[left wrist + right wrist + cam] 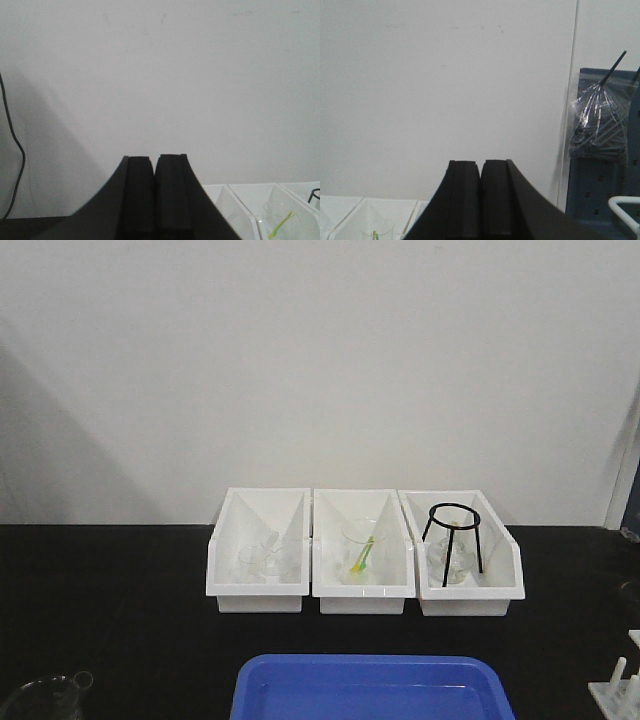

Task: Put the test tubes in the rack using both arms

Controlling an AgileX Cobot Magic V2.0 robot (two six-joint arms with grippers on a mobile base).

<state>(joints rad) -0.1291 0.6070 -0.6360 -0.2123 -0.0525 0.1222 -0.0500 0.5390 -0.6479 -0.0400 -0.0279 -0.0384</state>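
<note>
Only a corner of the white rack [622,687], with thin upright pegs, shows at the bottom right of the front view. No test tubes are visible. My left gripper [155,159] is shut and empty, its black fingers pressed together, pointing at the white wall. My right gripper [481,163] is also shut and empty, facing the wall. Neither arm appears in the front view.
Three white open-front bins [362,595] stand in a row on the black table: glassware in the left, a beaker with a yellow-green stick in the middle, a black tripod stand [453,530] in the right. A blue tray [370,690] lies at the front. A glass flask [45,698] sits bottom left. A blue pegboard with a bag [600,125] is at right.
</note>
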